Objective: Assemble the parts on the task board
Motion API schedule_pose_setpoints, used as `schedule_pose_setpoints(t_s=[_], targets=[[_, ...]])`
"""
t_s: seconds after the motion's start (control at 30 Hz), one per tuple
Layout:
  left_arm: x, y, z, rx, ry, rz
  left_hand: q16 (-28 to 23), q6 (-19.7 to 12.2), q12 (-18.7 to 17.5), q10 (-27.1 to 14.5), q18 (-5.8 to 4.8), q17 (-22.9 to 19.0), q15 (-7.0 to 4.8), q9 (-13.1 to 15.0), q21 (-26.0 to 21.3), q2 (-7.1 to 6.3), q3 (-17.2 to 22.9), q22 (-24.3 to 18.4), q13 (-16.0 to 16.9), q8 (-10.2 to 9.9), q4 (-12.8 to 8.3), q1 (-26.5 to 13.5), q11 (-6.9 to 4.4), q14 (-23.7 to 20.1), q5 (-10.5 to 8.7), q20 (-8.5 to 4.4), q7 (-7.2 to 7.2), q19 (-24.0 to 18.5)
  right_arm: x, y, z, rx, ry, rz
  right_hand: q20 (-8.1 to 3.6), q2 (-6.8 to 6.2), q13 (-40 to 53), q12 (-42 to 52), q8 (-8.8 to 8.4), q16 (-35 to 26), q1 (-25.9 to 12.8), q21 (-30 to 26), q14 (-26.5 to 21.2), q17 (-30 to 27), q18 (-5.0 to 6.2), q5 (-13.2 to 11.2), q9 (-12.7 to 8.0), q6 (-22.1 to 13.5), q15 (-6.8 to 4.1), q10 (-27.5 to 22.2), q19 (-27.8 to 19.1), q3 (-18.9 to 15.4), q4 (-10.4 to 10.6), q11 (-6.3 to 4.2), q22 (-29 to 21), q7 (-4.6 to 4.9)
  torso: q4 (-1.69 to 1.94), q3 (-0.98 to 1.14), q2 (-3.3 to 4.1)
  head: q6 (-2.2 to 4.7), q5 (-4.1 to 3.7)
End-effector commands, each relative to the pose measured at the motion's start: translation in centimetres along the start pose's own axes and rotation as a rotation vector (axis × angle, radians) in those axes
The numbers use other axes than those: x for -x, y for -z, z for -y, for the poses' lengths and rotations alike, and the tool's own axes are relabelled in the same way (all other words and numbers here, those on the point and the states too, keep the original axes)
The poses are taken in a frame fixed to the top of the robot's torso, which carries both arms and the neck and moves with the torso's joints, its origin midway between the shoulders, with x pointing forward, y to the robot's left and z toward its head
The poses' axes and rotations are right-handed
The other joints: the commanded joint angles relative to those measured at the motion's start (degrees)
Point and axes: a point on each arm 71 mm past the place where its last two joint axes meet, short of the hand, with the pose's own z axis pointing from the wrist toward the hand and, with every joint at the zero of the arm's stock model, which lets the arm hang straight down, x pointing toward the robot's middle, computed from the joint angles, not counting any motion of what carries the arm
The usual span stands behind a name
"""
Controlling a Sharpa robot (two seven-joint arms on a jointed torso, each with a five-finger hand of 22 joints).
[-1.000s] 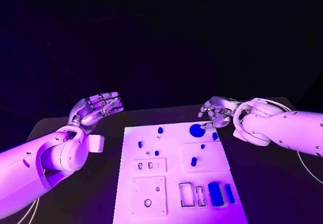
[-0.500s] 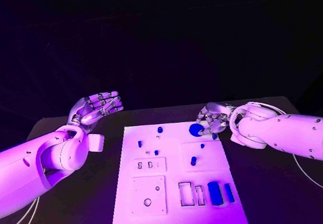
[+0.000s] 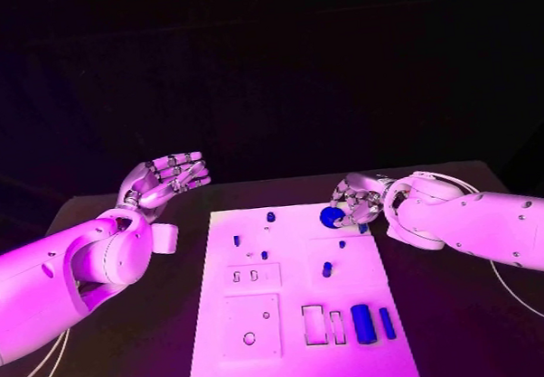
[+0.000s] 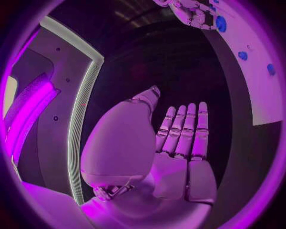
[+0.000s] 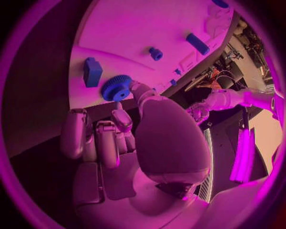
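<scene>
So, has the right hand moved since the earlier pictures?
Yes. The right hand has moved inward over the task board's far right corner, now touching the blue gear there.

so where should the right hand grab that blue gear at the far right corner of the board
By its toothed rim, coming from the board's right edge. The blue gear lies flat near that edge on the task board, and the right hand is already beside it, thumb at the teeth.

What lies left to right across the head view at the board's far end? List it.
Left hand → white task board → small blue peg → round blue gear → right hand.
</scene>
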Motion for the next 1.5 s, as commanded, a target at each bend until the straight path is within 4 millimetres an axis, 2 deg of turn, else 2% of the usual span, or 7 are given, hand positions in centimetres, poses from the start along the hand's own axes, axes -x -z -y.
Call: schedule_pose_setpoints(t_s=[0.03,0.63,0.67,0.7,0.9,1.27,1.5], targets=[[-0.3,-0.1,0.2,-0.013,0.008,-0.016,-0.21,-0.20,-0.14,-0.36,-1.17,-0.05,-0.10,-0.01,-0.20,0.12,-0.34,0.05,0.01,0.09,0.15,0.55,0.06,-0.45,0.17,-0.10,4.61,-0.41,0.0,-0.1,0.0,-0.003,0.028,0.006,0.03,0.31,0.16,0.41,0.27,0.34,0.46,0.36,4.25,6.95,-1.07,0.22,0.06,-0.04,0.45,0.51,0.62,-0.02,0.36,-0.02,0.17,-0.16,0.03,0.00,0.04,-0.07,0.08],[-0.4,-0.1,0.1,-0.008,0.012,-0.024,-0.24,-0.03,-0.12,-0.37,-1.18,-0.07,-0.09,0.02,-0.22,0.17,-0.40,0.05,0.02,0.19,0.19,0.61,0.07,-0.46,0.17,-0.10,4.65,-0.44,-0.8,-0.8,0.0,-0.019,0.052,-0.014,0.02,1.10,1.66,1.54,0.73,0.66,1.58,0.80,4.37,7.64,-1.18,0.54,0.15,0.51,0.42,1.35,0.90,1.28,0.63,-0.09,0.85,-0.22,-0.03,0.05,0.00,-0.42,0.47],[-0.4,-0.1,0.1,-0.008,0.012,-0.025,-0.26,0.19,-0.07,-0.33,-1.19,-0.09,-0.09,0.07,-0.24,0.24,-0.42,0.05,0.04,0.29,0.24,0.65,0.07,-0.46,0.16,-0.10,4.68,-0.46,-0.9,-0.8,0.0,-0.019,0.052,-0.017,-0.04,1.87,2.06,1.82,0.96,0.82,2.25,1.02,4.43,8.00,-1.22,0.63,0.13,0.96,0.36,1.52,1.03,2.85,0.70,-0.15,1.18,-0.25,-0.04,0.08,0.02,-0.44,0.47],[-0.4,-0.1,0.1,-0.008,0.013,-0.025,-0.26,0.19,-0.07,-0.33,-1.19,-0.09,-0.09,0.07,-0.24,0.24,-0.42,0.05,0.04,0.29,0.24,0.65,0.07,-0.46,0.16,-0.10,4.68,-0.46,-0.9,-0.8,0.0,-0.020,0.053,-0.019,-0.07,2.04,2.29,1.95,1.09,0.93,2.54,1.25,4.48,8.25,-1.28,0.68,0.08,1.35,0.33,1.59,1.18,4.21,0.81,-0.20,1.51,-0.28,-0.03,0.07,0.03,-0.46,0.48],[-0.5,-0.1,0.1,-0.006,0.014,-0.029,-0.30,0.29,0.02,-0.23,-1.20,-0.13,-0.08,0.10,-0.26,0.35,-0.49,0.07,0.06,0.40,0.35,0.70,0.07,-0.46,0.13,-0.11,4.73,-0.46,-1.1,-0.9,-0.1,-0.019,0.055,-0.026,-0.24,1.42,3.40,2.76,1.85,1.08,2.41,1.67,4.53,8.59,-1.39,0.59,0.07,3.13,0.09,2.56,1.42,7.82,0.88,-0.53,2.21,-0.67,-0.02,0.04,-0.01,-0.59,0.57],[-0.5,-0.1,0.1,-0.004,0.016,-0.032,-0.32,0.31,0.04,-0.20,-1.19,-0.15,-0.08,0.11,-0.25,0.38,-0.51,0.08,0.07,0.43,0.38,0.72,0.07,-0.47,0.11,-0.12,4.74,-0.43,-1.1,-0.8,-0.6,-0.002,0.099,0.029,-0.91,1.02,5.98,4.55,4.01,1.24,2.05,2.58,4.61,8.94,-1.63,0.50,0.77,6.24,-0.73,4.98,2.10,11.64,-0.20,-1.53,3.56,-1.84,-0.04,0.08,-0.02,-0.64,0.66],[-0.5,-0.1,0.1,-0.003,0.016,-0.033,-0.35,0.35,0.08,-0.15,-1.17,-0.17,-0.08,0.12,-0.23,0.43,-0.54,0.10,0.08,0.49,0.42,0.77,0.06,-0.48,0.10,-0.12,4.77,-0.38,-0.6,0.0,-2.5,0.061,0.109,0.166,-1.30,0.85,7.37,5.45,4.83,1.35,0.74,3.62,4.70,9.22,-1.95,0.42,1.12,6.79,-1.11,6.37,2.98,13.19,-0.20,-1.92,4.92,-2.27,-0.01,0.13,0.01,-0.58,0.77]])
